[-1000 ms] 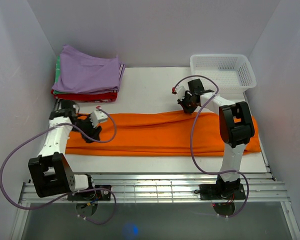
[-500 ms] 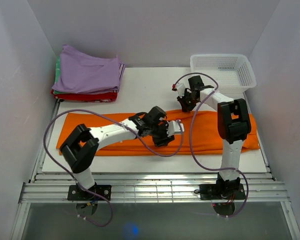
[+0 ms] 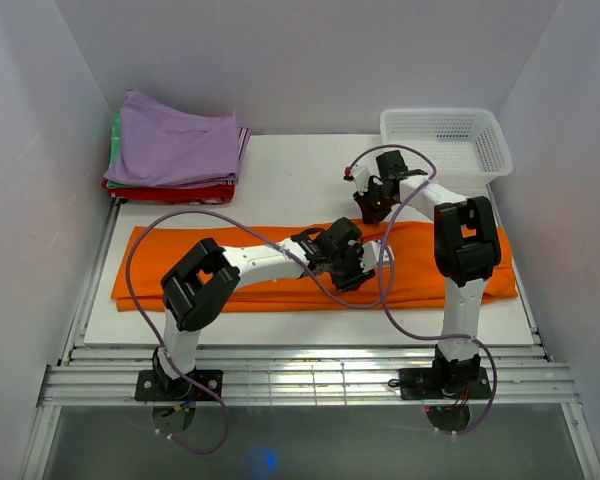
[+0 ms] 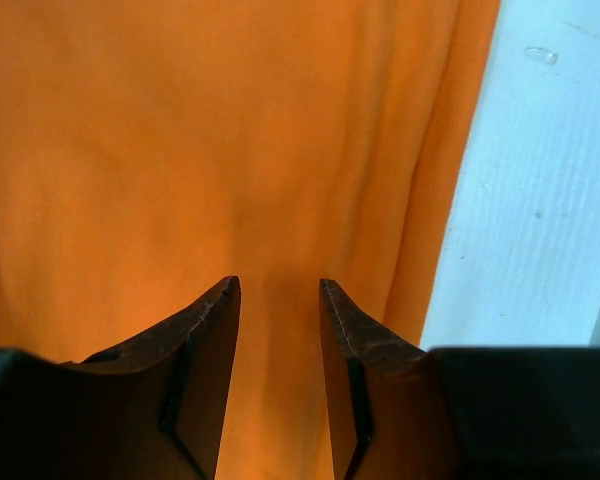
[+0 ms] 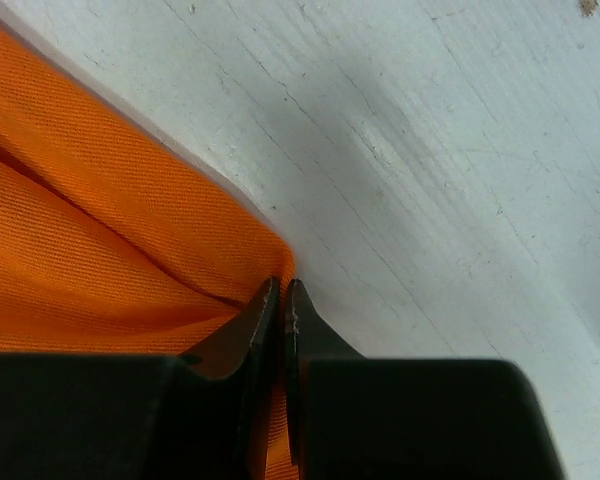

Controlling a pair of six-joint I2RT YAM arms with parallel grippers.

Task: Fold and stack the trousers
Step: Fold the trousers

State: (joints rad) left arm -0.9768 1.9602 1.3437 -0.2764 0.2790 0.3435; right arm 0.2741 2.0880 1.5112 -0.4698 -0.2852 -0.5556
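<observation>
Your orange trousers (image 3: 150, 275) lie long across the near half of the table (image 3: 290, 180). Your left gripper (image 4: 277, 285) hangs over their middle, jaws apart, holding nothing. Your right gripper (image 5: 282, 285) pinches their far edge tight. A folded pile (image 3: 175, 150) sits in the far left corner

Bright even light, soft shadows; wrist views close-up, slightly soft.
</observation>
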